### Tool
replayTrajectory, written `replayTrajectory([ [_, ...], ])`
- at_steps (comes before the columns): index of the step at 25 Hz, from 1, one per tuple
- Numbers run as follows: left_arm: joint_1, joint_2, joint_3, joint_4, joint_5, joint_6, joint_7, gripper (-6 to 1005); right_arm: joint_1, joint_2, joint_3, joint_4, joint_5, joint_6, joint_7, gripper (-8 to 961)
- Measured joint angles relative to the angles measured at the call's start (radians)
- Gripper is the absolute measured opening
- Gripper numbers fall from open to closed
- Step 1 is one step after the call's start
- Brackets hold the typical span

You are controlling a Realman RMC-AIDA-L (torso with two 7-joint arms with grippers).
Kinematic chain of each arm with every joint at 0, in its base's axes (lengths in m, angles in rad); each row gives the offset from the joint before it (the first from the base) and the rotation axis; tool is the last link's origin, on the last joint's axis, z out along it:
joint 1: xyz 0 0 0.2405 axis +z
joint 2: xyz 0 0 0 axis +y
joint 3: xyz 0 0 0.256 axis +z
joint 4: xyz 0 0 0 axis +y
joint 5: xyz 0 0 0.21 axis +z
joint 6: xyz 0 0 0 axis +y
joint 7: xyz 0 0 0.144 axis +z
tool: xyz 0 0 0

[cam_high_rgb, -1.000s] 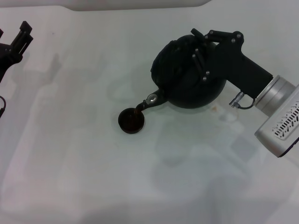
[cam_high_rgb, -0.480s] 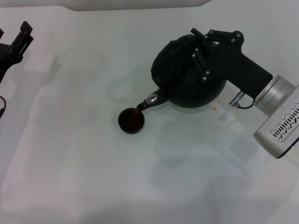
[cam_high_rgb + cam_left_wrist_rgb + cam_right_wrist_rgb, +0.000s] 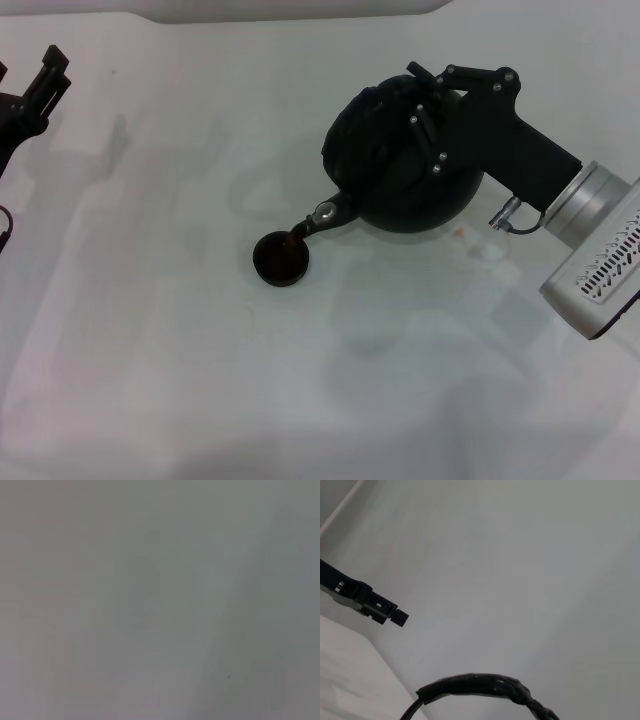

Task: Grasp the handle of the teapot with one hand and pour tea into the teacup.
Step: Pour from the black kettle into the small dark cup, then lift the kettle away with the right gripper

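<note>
The round matte black teapot (image 3: pixel 395 180) hangs tilted in the head view, its spout (image 3: pixel 322 215) with a silvery spot pointing down-left. A reddish stream runs from the spout into the small black teacup (image 3: pixel 280 260) on the white table. My right gripper (image 3: pixel 425 110) is shut on the handle (image 3: pixel 385 110), a thick black hoop over the pot; part of it also shows in the right wrist view (image 3: pixel 480 686). My left gripper (image 3: pixel 40 85) is parked at the far left edge, away from both, and shows far off in the right wrist view (image 3: pixel 370 605).
The white table (image 3: pixel 200 380) spreads around the cup. A pale raised edge (image 3: pixel 290 8) runs along the back. A small brownish spot (image 3: pixel 460 232) lies on the table by the teapot. The left wrist view shows only blank grey surface.
The teapot and right arm have barely moved. The cup's inside now looks darker, with the stream still running from the spout.
</note>
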Motion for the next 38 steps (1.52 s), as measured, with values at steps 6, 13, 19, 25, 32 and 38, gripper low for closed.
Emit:
replayTrajectory([
  [6,0.000,0.000,0.000,0.000,0.000,0.000,0.000,893,0.000,0.000,0.000,0.000,0.000,0.001,0.000,120],
  [13,0.001,-0.001,0.000,0.000,0.001,0.000,0.000,893,-0.001,0.000,0.000,-0.002,0.000,0.002,0.000,120],
  [19,0.002,-0.001,0.000,0.000,0.000,0.000,0.000,893,-0.004,0.000,0.000,-0.007,-0.001,0.001,-0.008,120],
  [25,-0.001,0.000,0.000,0.000,-0.002,-0.009,0.000,893,-0.006,0.000,0.000,-0.012,0.000,0.008,-0.016,120],
  [32,-0.001,0.000,0.000,0.000,-0.002,-0.011,0.001,893,-0.010,0.000,0.002,-0.012,0.008,0.000,0.034,121],
  [38,-0.002,0.002,0.000,0.000,-0.002,-0.025,0.003,893,-0.008,-0.001,0.010,-0.012,0.011,-0.012,0.148,121],
])
